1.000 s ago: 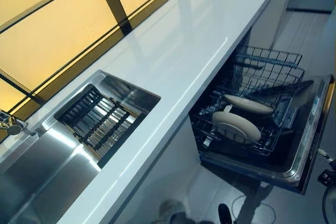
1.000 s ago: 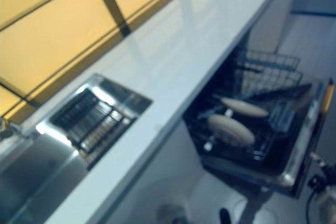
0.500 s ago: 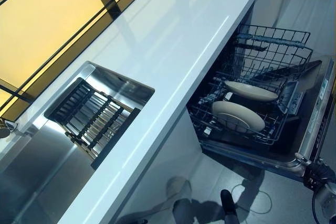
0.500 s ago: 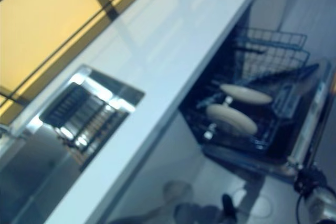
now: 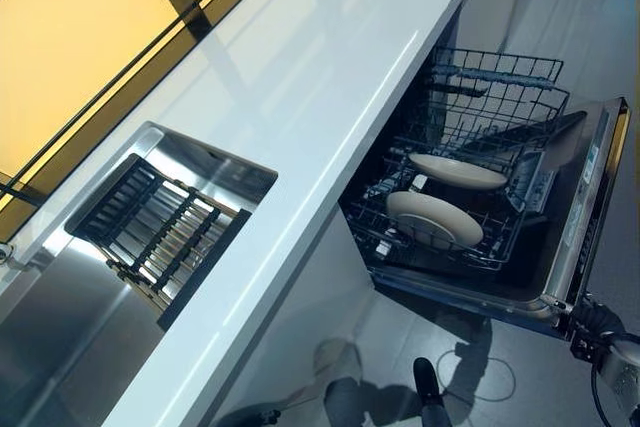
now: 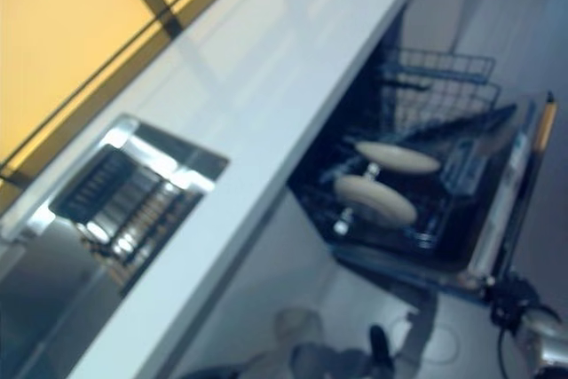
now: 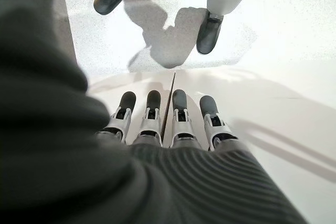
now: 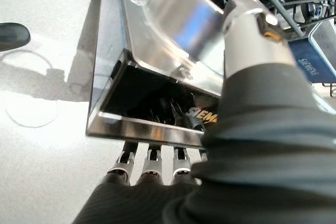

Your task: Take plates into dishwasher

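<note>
Seeing two plates (image 5: 434, 219) lying in dishwasher (image 5: 560, 247) rack. Rigid, glossy, breakable: gripping by rim. Left hand (image 7: 163, 129) fingers straight, empty. Right hand (image 8: 152, 169) fingers reaching under door edge, straight.

We count two plates, both pale: one plate (image 5: 433, 219) lies in the dishwasher's lower rack (image 5: 497, 247), at its end nearer the sink, and the second plate (image 5: 458, 171) lies just beyond it in the same rack. We count one dishwasher (image 5: 560, 247), its door down. We see one sink (image 5: 60, 317) sunk in one white counter (image 5: 330, 57), and one dark slatted drainer (image 5: 160, 232) set over the sink's end nearest the dishwasher. Two robot hands show: the left hand (image 7: 163, 129) and the right hand (image 8: 152, 169).
</note>
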Tool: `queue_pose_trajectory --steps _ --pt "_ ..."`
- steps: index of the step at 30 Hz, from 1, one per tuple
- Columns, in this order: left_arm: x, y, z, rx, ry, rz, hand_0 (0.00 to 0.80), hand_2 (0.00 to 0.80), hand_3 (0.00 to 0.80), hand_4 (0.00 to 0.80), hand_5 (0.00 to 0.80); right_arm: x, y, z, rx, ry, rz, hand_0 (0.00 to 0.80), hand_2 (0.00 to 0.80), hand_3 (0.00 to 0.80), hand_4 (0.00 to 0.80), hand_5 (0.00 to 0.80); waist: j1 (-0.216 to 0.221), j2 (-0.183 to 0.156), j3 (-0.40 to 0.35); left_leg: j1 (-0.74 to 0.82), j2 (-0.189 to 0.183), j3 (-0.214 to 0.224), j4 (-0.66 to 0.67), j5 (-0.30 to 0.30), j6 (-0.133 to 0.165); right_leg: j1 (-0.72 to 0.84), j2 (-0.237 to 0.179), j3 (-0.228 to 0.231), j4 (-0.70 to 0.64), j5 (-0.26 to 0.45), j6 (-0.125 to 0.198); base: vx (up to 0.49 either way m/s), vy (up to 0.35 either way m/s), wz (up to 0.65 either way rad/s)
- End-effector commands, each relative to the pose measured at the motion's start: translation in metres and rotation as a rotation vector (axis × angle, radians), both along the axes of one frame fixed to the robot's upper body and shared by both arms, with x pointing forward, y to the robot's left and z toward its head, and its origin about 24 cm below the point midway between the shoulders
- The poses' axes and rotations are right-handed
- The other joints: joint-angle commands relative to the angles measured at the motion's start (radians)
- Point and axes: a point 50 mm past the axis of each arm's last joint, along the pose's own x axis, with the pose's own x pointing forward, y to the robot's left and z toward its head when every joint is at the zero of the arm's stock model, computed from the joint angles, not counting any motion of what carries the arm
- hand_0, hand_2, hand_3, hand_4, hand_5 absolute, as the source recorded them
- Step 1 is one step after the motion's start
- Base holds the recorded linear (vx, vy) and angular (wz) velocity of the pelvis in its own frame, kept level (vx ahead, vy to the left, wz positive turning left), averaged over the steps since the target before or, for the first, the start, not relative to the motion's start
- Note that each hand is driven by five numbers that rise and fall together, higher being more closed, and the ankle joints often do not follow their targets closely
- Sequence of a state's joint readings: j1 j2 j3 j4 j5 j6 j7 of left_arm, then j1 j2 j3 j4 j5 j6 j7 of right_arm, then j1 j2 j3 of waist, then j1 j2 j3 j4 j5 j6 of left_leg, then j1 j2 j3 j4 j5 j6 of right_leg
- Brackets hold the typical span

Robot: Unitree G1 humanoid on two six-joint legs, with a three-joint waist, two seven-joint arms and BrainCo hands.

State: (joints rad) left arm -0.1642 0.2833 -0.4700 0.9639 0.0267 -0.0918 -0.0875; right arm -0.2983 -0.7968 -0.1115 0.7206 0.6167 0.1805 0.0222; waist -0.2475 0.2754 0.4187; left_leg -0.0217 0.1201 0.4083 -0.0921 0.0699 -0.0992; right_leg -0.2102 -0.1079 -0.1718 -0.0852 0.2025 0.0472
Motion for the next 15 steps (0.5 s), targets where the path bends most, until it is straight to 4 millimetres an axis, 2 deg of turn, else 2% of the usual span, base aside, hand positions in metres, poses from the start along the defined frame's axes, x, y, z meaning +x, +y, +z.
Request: queue_pose_trajectory --steps 1,15 --pt "0.019 0.033 0.014 0.116 -0.038 0.007 0.0 0.0 0.0 0.0 0.0 0.06 0.108 0.039 0.042 -0.244 0.553 0.0 0.0 0.0 0.0 0.0 0.047 -0.096 -0.055 -0.073 0.012 -0.022 0.005 0.054 -0.027 0.062 0.001 -0.048 0.142 -0.224 0.027 0.033 -0.042 -0.05" --pt "0.006 0.039 0.006 0.152 0.016 -0.005 0.0 0.0 0.0 0.0 0.0 0.071 0.142 0.066 0.012 -0.333 0.688 0.0 0.0 0.0 0.0 0.0 0.092 -0.146 -0.094 -0.052 0.03 -0.029 0.005 0.055 -0.025 0.118 0.008 -0.086 0.138 -0.236 0.022 0.049 -0.027 -0.02"
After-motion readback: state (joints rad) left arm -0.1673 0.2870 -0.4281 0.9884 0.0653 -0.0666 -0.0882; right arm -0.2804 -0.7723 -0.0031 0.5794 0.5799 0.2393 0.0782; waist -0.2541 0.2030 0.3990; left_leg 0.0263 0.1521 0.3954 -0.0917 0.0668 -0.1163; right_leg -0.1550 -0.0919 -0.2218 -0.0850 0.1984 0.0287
